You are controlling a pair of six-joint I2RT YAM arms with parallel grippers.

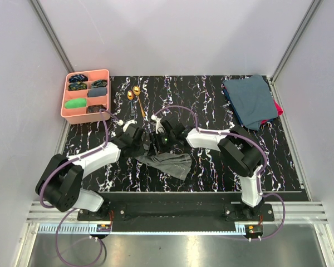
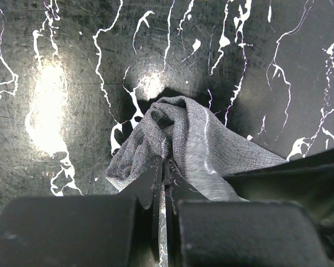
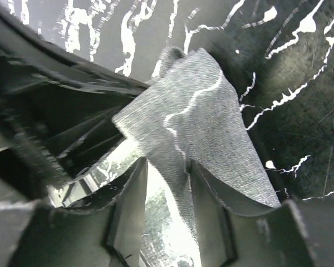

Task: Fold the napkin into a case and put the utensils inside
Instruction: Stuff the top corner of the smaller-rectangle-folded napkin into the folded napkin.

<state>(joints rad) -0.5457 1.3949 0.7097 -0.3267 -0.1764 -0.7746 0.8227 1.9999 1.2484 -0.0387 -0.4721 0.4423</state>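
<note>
Left pincer [image 2: 164, 164]: I find it clenched on the napkin [image 2: 195, 139], both fingers pressed together with a fold of the grey cloth nipped between their tips. The cloth rises from the black marbled table [image 1: 211, 167] to a bunched peak just ahead of the fingers.

Right pincer [image 3: 166, 167]: released. Its fingers stand apart with a plain gap between them. The grey cloth drapes across the front of them and lies against the inner face of one finger; I see no pinch.

From the overhead camera, the two pincers meet nose to nose at the middle of the table, over the napkin's far edge. The rest of the cloth lies crumpled on the near side, not folded into a case.

The utensils [image 1: 134, 93] lie side by side toward the far edge, well apart from the napkin, just beside the pink tray [image 1: 84, 73]. A stack of blue-teal cloths [image 1: 250, 100] sits at the far right corner.
</note>
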